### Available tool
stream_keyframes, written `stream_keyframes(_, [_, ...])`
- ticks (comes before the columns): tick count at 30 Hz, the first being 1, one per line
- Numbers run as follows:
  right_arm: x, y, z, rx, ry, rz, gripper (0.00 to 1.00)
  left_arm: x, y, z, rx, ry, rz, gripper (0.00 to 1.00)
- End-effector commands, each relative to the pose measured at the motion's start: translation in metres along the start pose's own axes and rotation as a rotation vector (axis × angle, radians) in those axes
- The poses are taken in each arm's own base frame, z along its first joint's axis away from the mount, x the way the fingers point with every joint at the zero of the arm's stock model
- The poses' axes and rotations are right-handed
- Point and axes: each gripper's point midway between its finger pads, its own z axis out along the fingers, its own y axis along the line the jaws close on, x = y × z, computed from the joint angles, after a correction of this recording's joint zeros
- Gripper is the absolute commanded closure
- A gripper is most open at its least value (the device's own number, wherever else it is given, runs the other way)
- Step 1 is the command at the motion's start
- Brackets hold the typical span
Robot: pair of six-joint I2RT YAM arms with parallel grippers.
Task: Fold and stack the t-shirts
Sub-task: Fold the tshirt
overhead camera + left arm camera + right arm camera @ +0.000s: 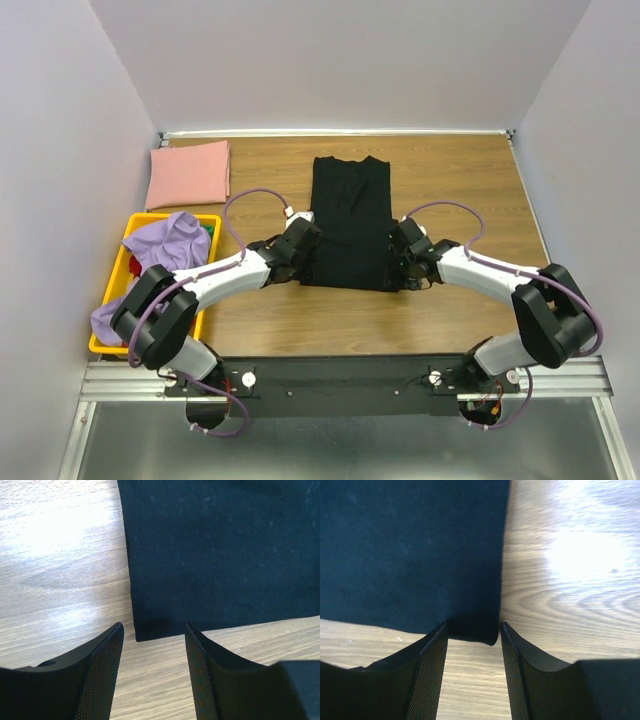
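Your left gripper point(154, 630) hung with its jaws spread at the 7 o'clock corner of the black t-shirt point(350, 220), the hem corner sitting just ahead of the fingertips and not yet pinched. Your right gripper point(474, 627) mirrored it at the 5 o'clock corner, jaws likewise apart with the cloth corner just between the tips.

The shirt lay flat at the centre of the worktop point(470, 190), already narrowed to a long strip running from 12 to 6 o'clock. Taking both near corners at once looked like the setup for carrying the hem toward 12 o'clock in one even fold, so the strip would not skew.

The folded pink t-shirt point(188, 172) waited at 10 o'clock, probably as the base of the stack. The purple t-shirt point(165, 245) lay bunched over the yellow crate point(137, 220) at 9 o'clock, unfolded.
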Motion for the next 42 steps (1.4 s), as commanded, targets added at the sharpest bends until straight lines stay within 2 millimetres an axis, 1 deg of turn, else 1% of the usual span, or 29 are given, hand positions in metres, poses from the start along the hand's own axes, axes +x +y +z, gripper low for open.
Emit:
stream_keyframes(1, [0.025, -0.01, 0.002, 0.081, 0.086, -0.026, 0.47, -0.003, 0.001, -0.004, -0.011, -0.018, 0.002, 0.4])
stream_keyframes(2, [0.024, -0.011, 0.002, 0.099, 0.079, -0.029, 0.47, -0.002, 0.001, -0.003, -0.011, -0.015, 0.002, 0.4])
stream_keyframes(7, [0.034, -0.022, 0.008, 0.164, 0.109, -0.044, 0.48, 0.0, 0.002, -0.001, -0.012, -0.005, 0.007, 0.4])
stream_keyframes(13, [0.046, -0.033, 0.012, 0.228, 0.142, -0.066, 0.54, 0.002, 0.002, -0.001, -0.014, 0.003, 0.012, 0.4])
stream_keyframes(15, [0.048, -0.036, 0.014, 0.243, 0.148, -0.074, 0.59, 0.003, 0.002, -0.001, -0.013, 0.01, 0.014, 0.4])
stream_keyframes(16, [0.049, -0.038, 0.014, 0.249, 0.15, -0.076, 0.67, 0.005, 0.002, 0.0, -0.012, 0.019, 0.02, 0.4])
stream_keyframes(18, [0.05, -0.04, 0.015, 0.261, 0.149, -0.083, 0.78, 0.008, 0.0, 0.002, -0.004, 0.037, 0.024, 0.4])
stream_keyframes(20, [0.05, -0.04, 0.015, 0.264, 0.146, -0.085, 0.84, 0.012, -0.001, 0.003, 0.001, 0.052, 0.03, 0.4])
stream_keyframes(21, [0.05, -0.04, 0.015, 0.264, 0.147, -0.086, 0.89, 0.013, -0.002, 0.004, -0.001, 0.06, 0.034, 0.4])
stream_keyframes(25, [0.049, -0.041, 0.015, 0.269, 0.139, -0.095, 0.94, 0.021, -0.003, 0.005, -0.011, 0.091, 0.051, 0.4])
stream_keyframes(32, [0.047, -0.039, 0.014, 0.268, 0.126, -0.11, 0.95, 0.024, -0.001, 0.009, -0.046, 0.118, 0.069, 0.42])
stream_keyframes(34, [0.046, -0.039, 0.014, 0.269, 0.123, -0.11, 0.96, 0.022, 0.0, 0.009, -0.055, 0.114, 0.065, 0.44])
stream_keyframes(36, [0.047, -0.04, 0.014, 0.272, 0.126, -0.114, 0.96, 0.017, -0.001, 0.006, -0.06, 0.096, 0.059, 0.46])
stream_keyframes(40, [0.048, -0.041, 0.014, 0.277, 0.125, -0.115, 0.96, 0.008, -0.005, 0.0, -0.047, 0.075, 0.055, 0.46])
stream_keyframes(42, [0.047, -0.04, 0.014, 0.272, 0.12, -0.12, 0.96, 0.006, -0.005, 0.0, -0.051, 0.068, 0.051, 0.46])
